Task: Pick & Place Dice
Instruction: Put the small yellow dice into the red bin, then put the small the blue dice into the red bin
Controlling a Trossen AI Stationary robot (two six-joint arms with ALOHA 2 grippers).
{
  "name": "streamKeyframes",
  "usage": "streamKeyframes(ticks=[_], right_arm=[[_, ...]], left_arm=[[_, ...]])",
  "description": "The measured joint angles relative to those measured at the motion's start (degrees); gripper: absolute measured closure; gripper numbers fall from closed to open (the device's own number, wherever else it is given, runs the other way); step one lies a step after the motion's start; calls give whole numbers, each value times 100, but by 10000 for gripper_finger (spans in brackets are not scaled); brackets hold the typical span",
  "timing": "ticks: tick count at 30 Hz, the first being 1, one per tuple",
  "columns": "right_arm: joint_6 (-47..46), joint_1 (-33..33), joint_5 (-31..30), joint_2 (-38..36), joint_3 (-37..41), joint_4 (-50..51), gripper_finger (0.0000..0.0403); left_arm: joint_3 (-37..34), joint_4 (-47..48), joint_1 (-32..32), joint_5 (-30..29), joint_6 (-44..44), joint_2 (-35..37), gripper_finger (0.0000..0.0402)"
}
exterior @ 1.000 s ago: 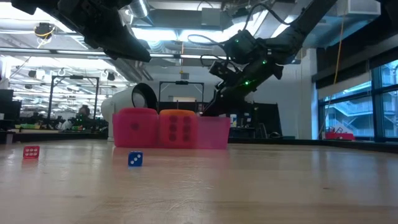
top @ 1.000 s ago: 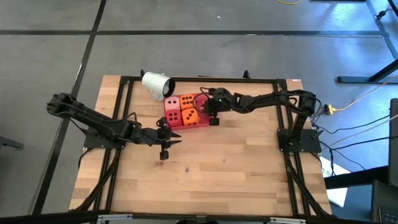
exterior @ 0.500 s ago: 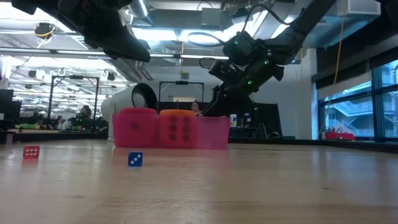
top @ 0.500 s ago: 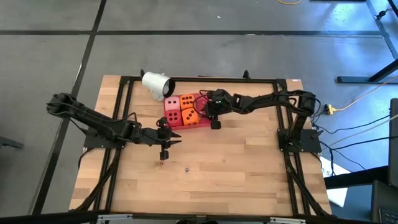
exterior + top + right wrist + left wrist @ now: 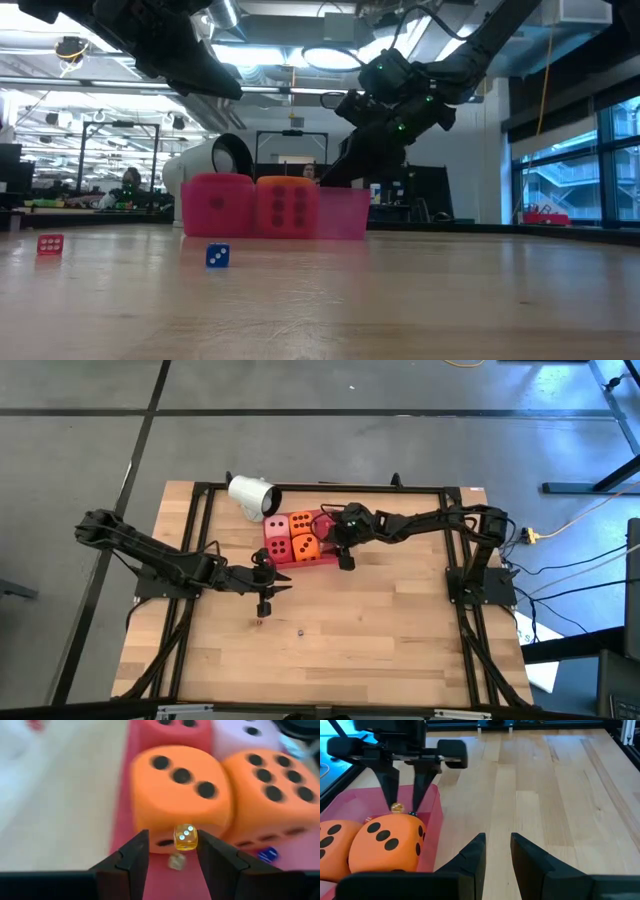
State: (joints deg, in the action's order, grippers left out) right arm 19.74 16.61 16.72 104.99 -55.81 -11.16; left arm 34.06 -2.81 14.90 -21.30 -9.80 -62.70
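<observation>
Four soft dice lie in the red tray point(image 5: 325, 556): pale pink point(image 5: 275, 524), red point(image 5: 278, 548) and two orange point(image 5: 300, 522) point(image 5: 306, 546). My right gripper point(image 5: 172, 851) hangs open over the tray's right end point(image 5: 345, 215), slanting down. A small yellow die point(image 5: 185, 837) shows between its fingertips, in front of an orange die point(image 5: 175, 795). In the left wrist view this small die point(image 5: 396, 808) sits at one fingertip's end. My left gripper point(image 5: 497, 842) hovers above the table near the tray. Its fingers stand a narrow gap apart with nothing between them. My right gripper has its fingers on either side of the small yellow die point(image 5: 185, 837), and the gap is wider than the die. The die is close to one finger point(image 5: 212, 855). Whether that finger touches it, I cannot tell.
A white cup point(image 5: 250, 495) lies on its side beyond the tray's far left corner. A small red die point(image 5: 50, 244) and a small blue die point(image 5: 217, 256) sit on the bare wood nearer the front. Another small blue die point(image 5: 267, 854) lies in the tray.
My right gripper has stayed over the tray's right end and has turned at the wrist. The tray and the soft dice have not moved.
</observation>
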Motion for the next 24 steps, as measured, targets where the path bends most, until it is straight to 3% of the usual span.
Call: streamKeyframes(ticks=[7, 14, 24], right_arm=[[348, -75, 216, 0, 2, -26, 240], [338, -91, -474, 0, 4, -299, 240], [337, -144, -444, -2, 4, -328, 240]], left_arm=[[0, 0, 0, 0, 0, 0, 315], [-2, 0, 0, -2, 5, 0, 315], [-2, 0, 0, 0, 13, 0, 315]])
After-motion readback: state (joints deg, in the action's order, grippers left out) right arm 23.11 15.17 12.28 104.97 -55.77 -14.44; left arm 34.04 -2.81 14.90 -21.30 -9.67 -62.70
